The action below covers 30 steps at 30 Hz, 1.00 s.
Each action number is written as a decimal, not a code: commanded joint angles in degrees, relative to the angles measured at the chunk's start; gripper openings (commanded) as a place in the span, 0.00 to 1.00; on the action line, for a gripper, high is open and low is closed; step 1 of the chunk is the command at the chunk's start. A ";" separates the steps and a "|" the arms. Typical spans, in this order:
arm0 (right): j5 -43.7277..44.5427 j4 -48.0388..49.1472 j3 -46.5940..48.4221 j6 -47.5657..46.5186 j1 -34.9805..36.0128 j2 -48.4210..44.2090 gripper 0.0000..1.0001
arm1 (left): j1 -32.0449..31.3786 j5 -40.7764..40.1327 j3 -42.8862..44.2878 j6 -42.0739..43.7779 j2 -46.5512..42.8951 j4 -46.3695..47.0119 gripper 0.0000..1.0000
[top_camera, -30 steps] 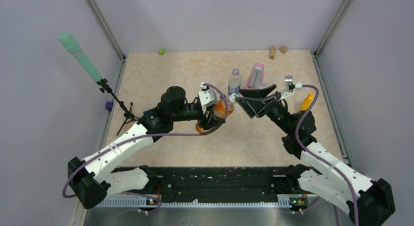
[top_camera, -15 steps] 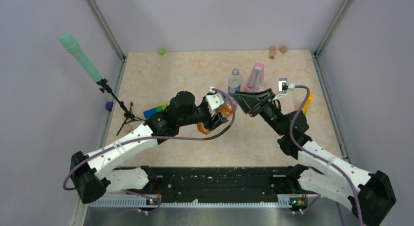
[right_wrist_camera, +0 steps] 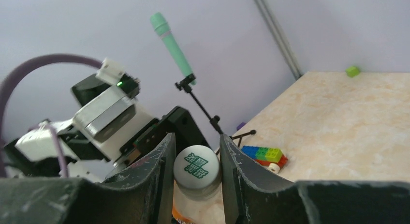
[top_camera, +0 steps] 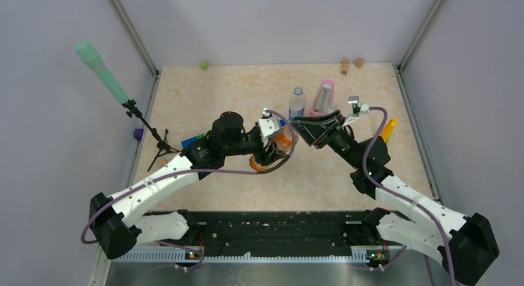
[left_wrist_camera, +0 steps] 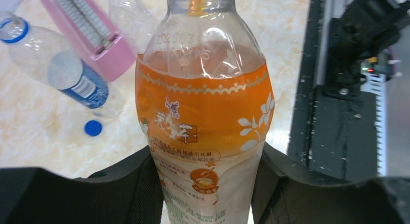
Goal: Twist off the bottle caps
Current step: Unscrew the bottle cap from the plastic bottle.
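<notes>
A beige, marble-patterned table [top_camera: 204, 100] sits inside pale lilac walls [top_camera: 278, 20] with metal corner posts. A mint-green microphone [top_camera: 99, 63] on a small black tripod stands at the left edge. A stack of blue, green and red toy bricks [right_wrist_camera: 263, 154] lies near the tripod. A small green cube [top_camera: 204, 65] rests at the far edge.

At mid-table the left gripper [left_wrist_camera: 208, 185] clamps the lower body of the orange bottle [left_wrist_camera: 205, 132], one black finger pressed to each side, with the neck pointing toward the right arm. Whether the bottle holds liquid cannot be told. The right gripper [right_wrist_camera: 196, 185] pinches the bottle's white cap [right_wrist_camera: 197, 168], which is printed with green characters; its fingers sit tight against both sides.

Just beyond, the blue-label bottle [left_wrist_camera: 72, 76] is see-through, with an open neck. A dark blue cap [left_wrist_camera: 93, 128] lies on the table just beside it. A pink metronome [left_wrist_camera: 92, 30] stands next to that bottle, and a plain clear bottle [left_wrist_camera: 128, 16] is beside the metronome.
</notes>
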 commanded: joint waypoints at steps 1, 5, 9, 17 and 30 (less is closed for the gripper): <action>-17.68 7.26 3.67 1.77 -4.33 2.31 0.00 | 5.09 21.71 1.60 -3.29 0.16 2.77 0.00; -34.12 25.97 3.24 13.26 -12.48 7.31 0.00 | 8.32 34.22 1.76 -6.81 0.46 6.07 0.00; -46.02 51.85 6.56 27.39 -13.27 16.20 0.00 | 9.13 45.37 1.60 -14.53 2.14 15.05 0.00; -41.23 47.49 5.85 24.51 -13.93 15.20 0.32 | 9.14 43.25 1.73 -14.92 2.72 15.92 0.00; -6.76 -12.06 2.97 6.14 -11.23 -4.16 0.75 | 4.10 -0.93 2.13 -0.15 0.99 -1.78 0.00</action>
